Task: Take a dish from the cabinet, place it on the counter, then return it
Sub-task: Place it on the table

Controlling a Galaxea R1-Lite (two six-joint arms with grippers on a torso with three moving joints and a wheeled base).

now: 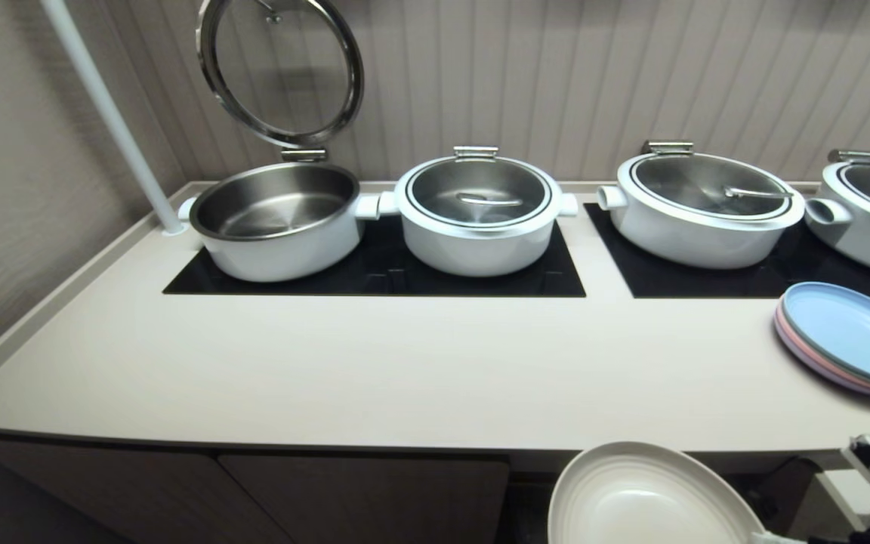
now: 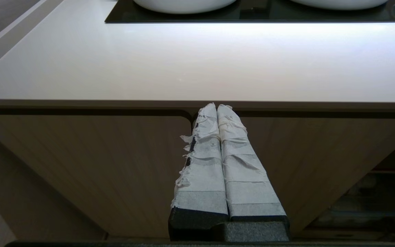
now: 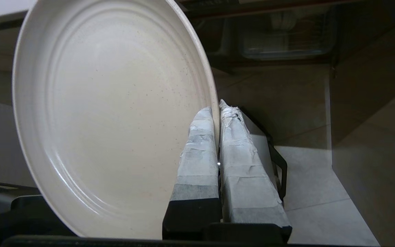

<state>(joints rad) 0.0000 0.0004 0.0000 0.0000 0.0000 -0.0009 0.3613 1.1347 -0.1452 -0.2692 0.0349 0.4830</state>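
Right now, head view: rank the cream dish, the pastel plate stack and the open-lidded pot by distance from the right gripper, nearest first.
1. cream dish: pinched by its rim in the right gripper, low in front of the counter edge.
2. pastel plate stack: on the counter's right side, behind the dish.
3. open-lidded pot: far left on the cooktop, at the back.

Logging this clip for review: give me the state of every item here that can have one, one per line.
dish: gripped by its rim, below the counter edge, not yet set down
right gripper: shut on the dish
left gripper: shut, empty, parked before the cabinet door
leftmost pot: lid up, empty
second pot: lid shut
third pot: lid shut
cabinet: left doors shut, right side open
pastel plates: stacked on the counter
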